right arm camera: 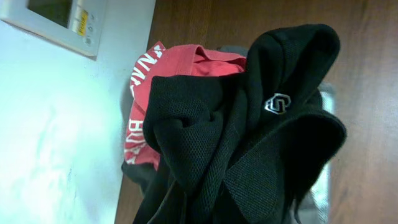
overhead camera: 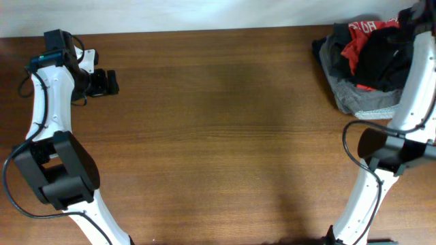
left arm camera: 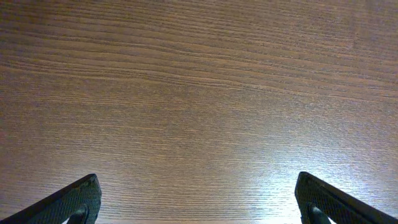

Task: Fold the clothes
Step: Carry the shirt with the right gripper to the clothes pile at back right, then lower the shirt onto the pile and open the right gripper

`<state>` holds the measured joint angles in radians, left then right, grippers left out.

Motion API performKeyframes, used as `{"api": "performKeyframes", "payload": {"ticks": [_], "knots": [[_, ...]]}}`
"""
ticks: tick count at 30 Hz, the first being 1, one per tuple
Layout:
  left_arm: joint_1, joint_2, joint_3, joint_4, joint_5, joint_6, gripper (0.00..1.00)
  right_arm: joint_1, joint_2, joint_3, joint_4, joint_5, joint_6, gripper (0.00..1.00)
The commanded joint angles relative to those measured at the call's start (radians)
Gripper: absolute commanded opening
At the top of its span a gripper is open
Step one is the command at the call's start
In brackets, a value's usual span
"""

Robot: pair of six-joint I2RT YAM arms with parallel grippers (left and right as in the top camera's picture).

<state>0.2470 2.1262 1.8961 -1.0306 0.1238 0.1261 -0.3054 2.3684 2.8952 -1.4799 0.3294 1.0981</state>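
So the black garment is hanging over the pile at the table's far right corner, against a red garment and over a grey garment. The right gripper is right over it, pinching it. The left gripper is at far left, fingers spread wide, holding nothing.

The left arm and right arm have white links, black joints and looping black cables.

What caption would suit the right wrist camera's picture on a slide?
Crumpled black garment with a white logo, in front of a red garment with white lettering.
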Motion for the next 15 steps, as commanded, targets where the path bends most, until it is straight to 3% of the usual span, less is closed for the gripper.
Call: {"api": "performKeyframes", "payload": {"ticks": [1, 15], "knots": [[-0.002, 0.006, 0.003, 0.006, 0.015, -0.006, 0.99, -0.002, 0.063, -0.006, 0.054, 0.034, 0.018, 0.04], [-0.002, 0.006, 0.003, 0.025, 0.015, -0.006, 0.99, 0.036, 0.261, -0.006, 0.457, 0.017, -0.017, 0.04]]}}
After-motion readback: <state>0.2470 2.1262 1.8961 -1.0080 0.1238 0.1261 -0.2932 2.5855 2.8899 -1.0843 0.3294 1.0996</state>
